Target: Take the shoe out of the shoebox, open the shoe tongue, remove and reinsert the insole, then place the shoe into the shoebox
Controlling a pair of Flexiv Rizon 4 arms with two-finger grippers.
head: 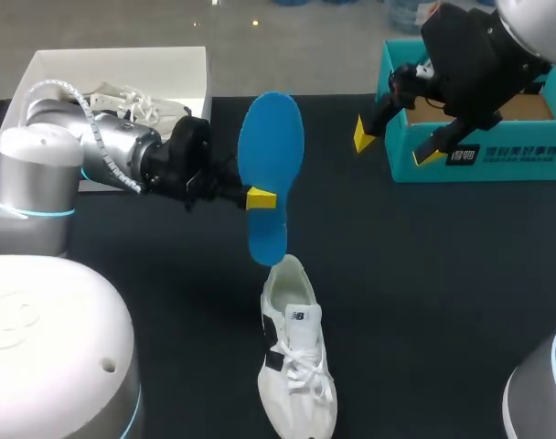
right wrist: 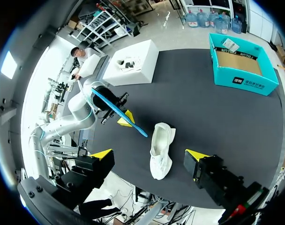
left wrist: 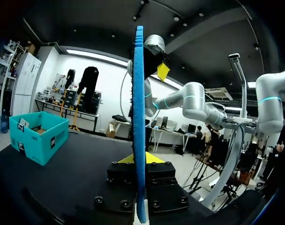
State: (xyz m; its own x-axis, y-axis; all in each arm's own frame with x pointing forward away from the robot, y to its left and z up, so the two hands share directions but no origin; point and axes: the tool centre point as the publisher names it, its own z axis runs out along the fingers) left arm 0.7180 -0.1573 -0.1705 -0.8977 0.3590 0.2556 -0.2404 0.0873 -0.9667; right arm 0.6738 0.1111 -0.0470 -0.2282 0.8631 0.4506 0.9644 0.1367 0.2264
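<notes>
Head view: left tool (head: 258, 198) pinches a flat blue foam insole (head: 272, 174) near a white lace-up shoe (head: 296, 366) lying on the black tabletop (head: 443, 302). The right tool (head: 396, 145) is spread.
Left wrist view: the insole stands on edge.
Right wrist view: the shoe lies away from the tool.

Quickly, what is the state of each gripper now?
Left gripper: shut on the blue insole.
Right gripper: open, holding nothing.
</notes>
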